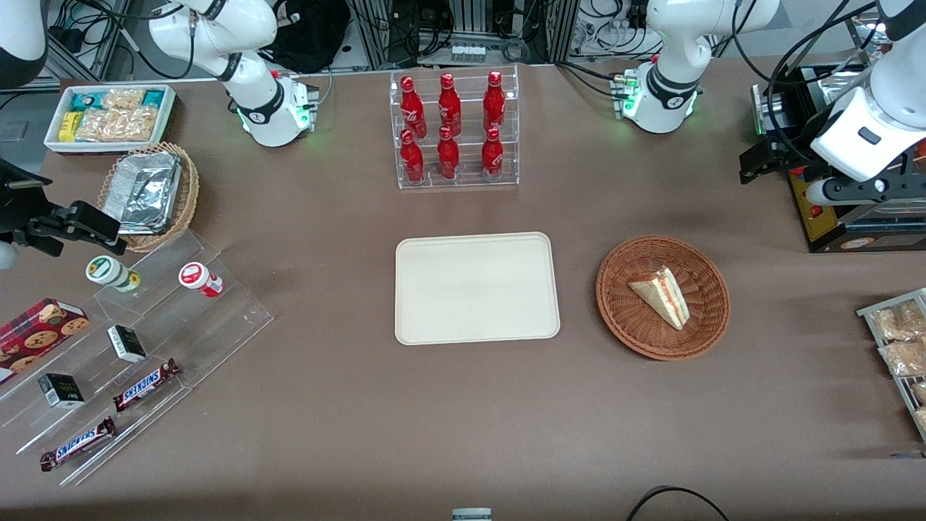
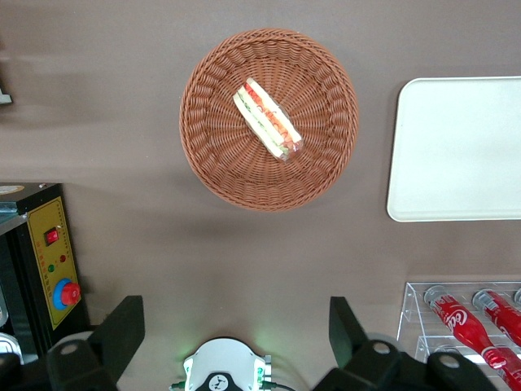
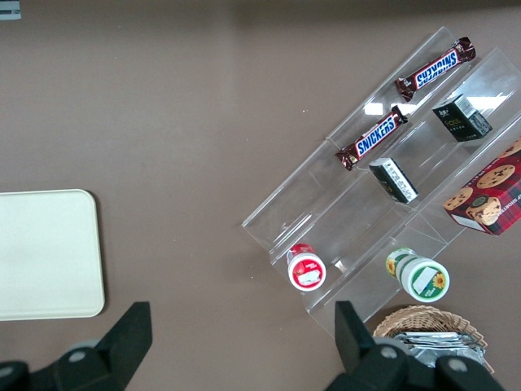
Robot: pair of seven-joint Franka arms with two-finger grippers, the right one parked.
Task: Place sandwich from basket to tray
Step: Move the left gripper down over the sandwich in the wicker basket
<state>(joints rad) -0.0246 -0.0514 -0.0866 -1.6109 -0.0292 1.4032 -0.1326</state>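
The sandwich (image 1: 662, 295), a pale triangular wedge with red and green filling, lies in the round reddish-brown wicker basket (image 1: 615, 304). The empty cream tray (image 1: 477, 287) lies flat beside the basket, toward the parked arm's end. My left gripper (image 1: 759, 161) hangs high over the table toward the working arm's end, farther from the front camera than the basket. In the left wrist view the gripper (image 2: 234, 330) is open and empty, its fingers (image 2: 122, 327) wide apart, well clear of the sandwich (image 2: 267, 119), the basket (image 2: 212, 155) and the tray (image 2: 460, 147).
A clear rack of red bottles (image 1: 453, 130) stands farther from the front camera than the tray. A black control box (image 1: 832, 210) sits under my arm. A wire rack of snack packets (image 1: 901, 347) lies at the working arm's end. Acrylic steps with candy (image 1: 108, 347) lie at the parked arm's end.
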